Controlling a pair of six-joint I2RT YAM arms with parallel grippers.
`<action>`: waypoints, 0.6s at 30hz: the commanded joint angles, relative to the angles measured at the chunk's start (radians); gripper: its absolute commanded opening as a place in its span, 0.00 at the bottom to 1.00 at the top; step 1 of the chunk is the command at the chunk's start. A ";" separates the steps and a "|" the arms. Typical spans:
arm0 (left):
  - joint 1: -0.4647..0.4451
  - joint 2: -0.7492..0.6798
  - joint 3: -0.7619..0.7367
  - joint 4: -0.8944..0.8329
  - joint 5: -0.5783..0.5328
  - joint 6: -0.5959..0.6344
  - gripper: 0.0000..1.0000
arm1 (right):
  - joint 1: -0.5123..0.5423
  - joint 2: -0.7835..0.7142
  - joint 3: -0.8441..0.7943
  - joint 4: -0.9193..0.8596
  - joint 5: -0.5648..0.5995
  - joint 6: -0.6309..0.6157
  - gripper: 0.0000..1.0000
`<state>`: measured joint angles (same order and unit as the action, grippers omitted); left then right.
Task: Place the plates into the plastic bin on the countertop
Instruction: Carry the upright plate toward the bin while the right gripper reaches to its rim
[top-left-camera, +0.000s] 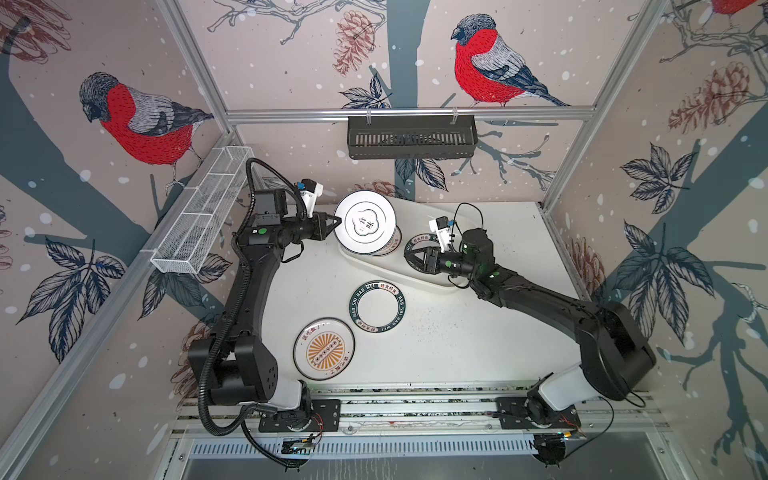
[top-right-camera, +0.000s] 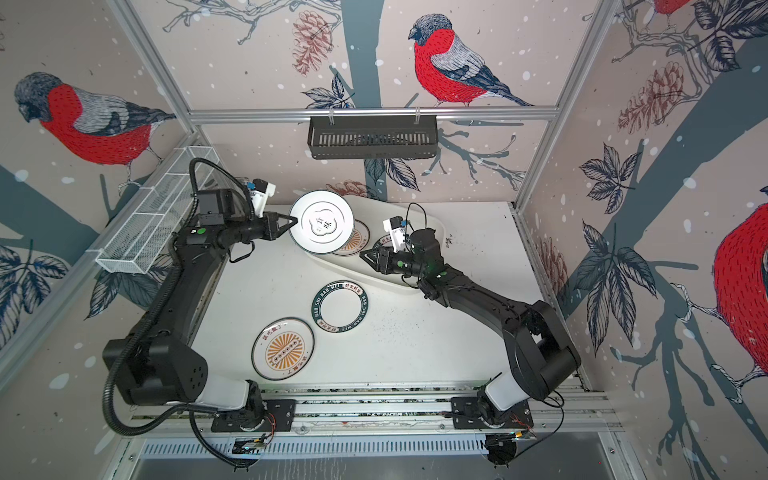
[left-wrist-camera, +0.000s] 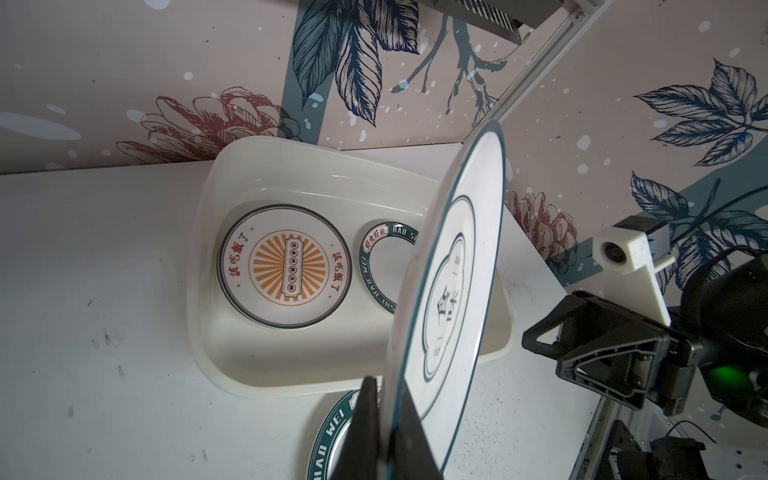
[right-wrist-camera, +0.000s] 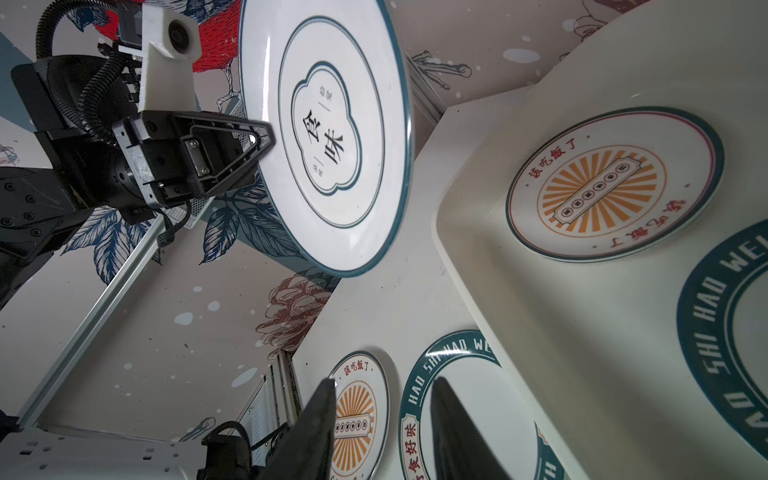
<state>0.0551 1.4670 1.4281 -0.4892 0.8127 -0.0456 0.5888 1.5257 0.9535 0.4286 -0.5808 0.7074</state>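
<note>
Left gripper (top-left-camera: 338, 221) pinches our emblem plate (top-left-camera: 365, 222) above the bin (left-wrist-camera: 291, 174); right gripper (top-left-camera: 409, 258) gapes empty. Next, we reckon: pass it to the right gripper.

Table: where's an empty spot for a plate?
Bare countertop lies between the green-rimmed plate and the right arm. The bin is crowded: sunburst plate and lettered plate cover its floor; the left gripper holds the emblem plate above.

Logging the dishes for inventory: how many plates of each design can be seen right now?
Sunburst plates: 2
Green lettered-rim plates: 2
Quatrefoil-emblem plate: 1
Total visible: 5
</note>
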 joint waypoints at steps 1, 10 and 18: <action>-0.013 -0.001 -0.009 0.083 0.066 -0.032 0.00 | -0.007 0.013 0.013 0.073 0.032 0.012 0.40; -0.031 -0.004 -0.030 0.112 0.130 -0.058 0.00 | -0.017 0.070 0.074 0.116 -0.001 0.035 0.40; -0.047 -0.005 -0.046 0.131 0.145 -0.075 0.00 | -0.018 0.115 0.105 0.165 -0.038 0.067 0.40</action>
<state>0.0135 1.4662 1.3834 -0.4236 0.9108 -0.1074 0.5690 1.6287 1.0424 0.5404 -0.5957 0.7597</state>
